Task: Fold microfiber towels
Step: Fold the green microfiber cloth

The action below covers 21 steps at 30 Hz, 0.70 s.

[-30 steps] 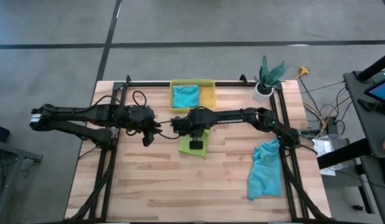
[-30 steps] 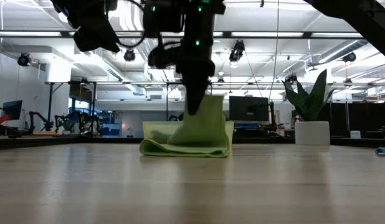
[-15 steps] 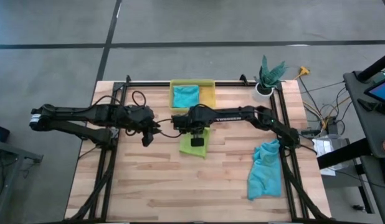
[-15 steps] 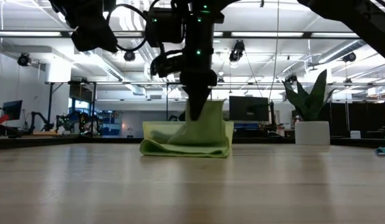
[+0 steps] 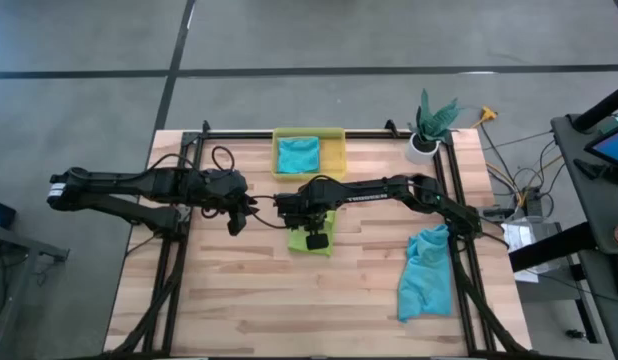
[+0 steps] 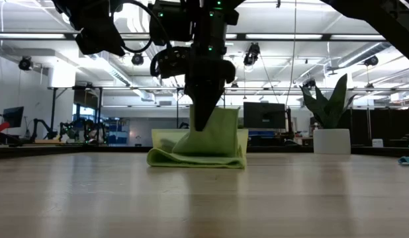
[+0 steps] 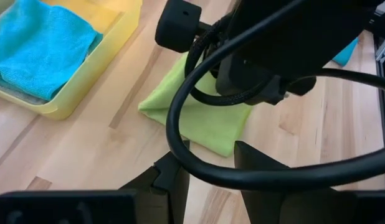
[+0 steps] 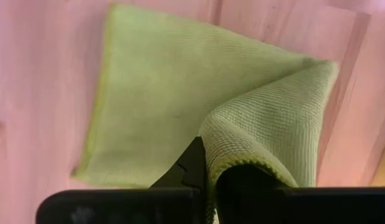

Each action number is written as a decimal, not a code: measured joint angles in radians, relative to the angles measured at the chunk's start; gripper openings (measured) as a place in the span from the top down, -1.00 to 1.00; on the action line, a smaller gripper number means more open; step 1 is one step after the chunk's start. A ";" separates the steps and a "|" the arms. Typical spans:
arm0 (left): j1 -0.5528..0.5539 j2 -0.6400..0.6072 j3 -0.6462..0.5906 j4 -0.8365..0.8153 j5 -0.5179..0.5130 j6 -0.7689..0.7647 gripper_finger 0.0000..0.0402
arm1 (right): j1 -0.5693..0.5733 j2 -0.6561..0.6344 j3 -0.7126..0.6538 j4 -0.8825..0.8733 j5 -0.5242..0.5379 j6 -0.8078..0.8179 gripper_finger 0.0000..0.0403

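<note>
The right gripper [image 8: 208, 168] pinches a raised edge of the lime green towel [image 8: 180, 106], bare table [image 5: 239, 300] around it, while the left gripper [image 7: 208, 165] waits just beside, fingers parted.

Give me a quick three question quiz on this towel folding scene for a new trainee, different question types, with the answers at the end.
1. True or false: the right gripper is shut on a raised edge of the lime green towel.
2. Multiple choice: what lies in the yellow bin? A) a grey towel B) a teal towel C) a plant
3. Fill in: the loose teal towel lies crumpled on the table near the ______ arm's base.

Key
1. True; the left gripper hangs beside it, holding nothing.
2. B, the folded teal towel.
3. right
</note>
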 joint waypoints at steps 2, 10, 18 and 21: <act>0.000 0.000 0.000 -0.001 0.000 0.000 0.45 | 0.000 0.000 -0.005 0.010 -0.001 0.010 0.96; 0.000 0.000 0.000 -0.005 0.000 0.000 0.45 | 0.004 -0.001 -0.050 0.056 -0.057 0.044 0.94; 0.000 0.000 -0.001 -0.004 -0.004 0.000 0.45 | 0.015 -0.001 -0.106 0.074 -0.140 0.153 0.71; 0.000 0.000 -0.001 0.000 -0.009 0.001 0.45 | 0.017 -0.001 -0.099 0.077 -0.140 0.160 0.56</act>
